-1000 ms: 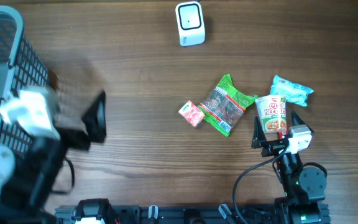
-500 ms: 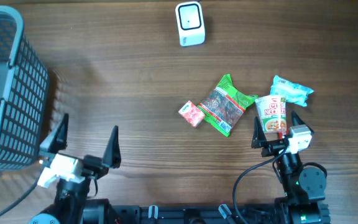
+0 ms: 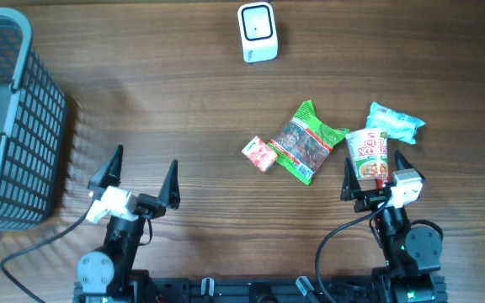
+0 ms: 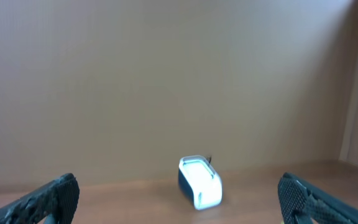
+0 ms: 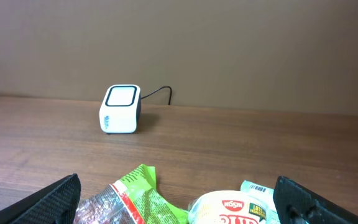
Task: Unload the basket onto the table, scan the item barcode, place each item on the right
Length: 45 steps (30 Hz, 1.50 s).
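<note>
Cup noodle [image 3: 367,154] lies on its side — long axis near-to-far — below the open right tool [image 3: 375,160]; left tool [image 3: 146,156] gapes empty.

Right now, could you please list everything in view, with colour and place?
table: one, brown wood, beneath everything
basket: one, grey mesh, far left
barcode scanner: one, white, far edge, centre
snack bag: one, green, right of centre
small packet: one, red-pink, just left of the snack bag
noodle cup: one, white and red, right of the snack bag
wrapped packet: one, light blue, beyond the noodle cup
left gripper: one, black, near edge, left, jaws open and empty
right gripper: one, black, near edge, right, jaws open and empty, above the noodle cup
</note>
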Each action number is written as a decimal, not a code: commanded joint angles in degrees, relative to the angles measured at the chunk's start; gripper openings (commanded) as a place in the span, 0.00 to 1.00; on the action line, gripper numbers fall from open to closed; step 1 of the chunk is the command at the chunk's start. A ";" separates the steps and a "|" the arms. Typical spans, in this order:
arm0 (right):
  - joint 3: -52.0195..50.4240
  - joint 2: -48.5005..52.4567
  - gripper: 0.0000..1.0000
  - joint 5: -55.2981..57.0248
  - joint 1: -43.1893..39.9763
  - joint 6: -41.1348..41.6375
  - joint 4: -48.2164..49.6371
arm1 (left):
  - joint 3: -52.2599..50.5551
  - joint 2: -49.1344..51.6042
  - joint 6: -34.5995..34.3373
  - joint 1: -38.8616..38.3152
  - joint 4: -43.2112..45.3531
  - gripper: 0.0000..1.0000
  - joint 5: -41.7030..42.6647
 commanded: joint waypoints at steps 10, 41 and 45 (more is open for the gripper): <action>-0.07 -0.46 1.00 0.55 -0.24 0.70 0.15 | -0.98 -0.50 -0.48 2.69 -19.39 1.00 -3.08; -0.07 -0.46 1.00 0.55 -0.24 0.70 0.13 | -0.98 -0.44 -0.52 3.06 -19.30 1.00 -3.17; -0.07 -0.46 1.00 0.55 -0.24 0.72 0.15 | -0.98 -0.44 -0.52 3.06 -19.30 1.00 -3.17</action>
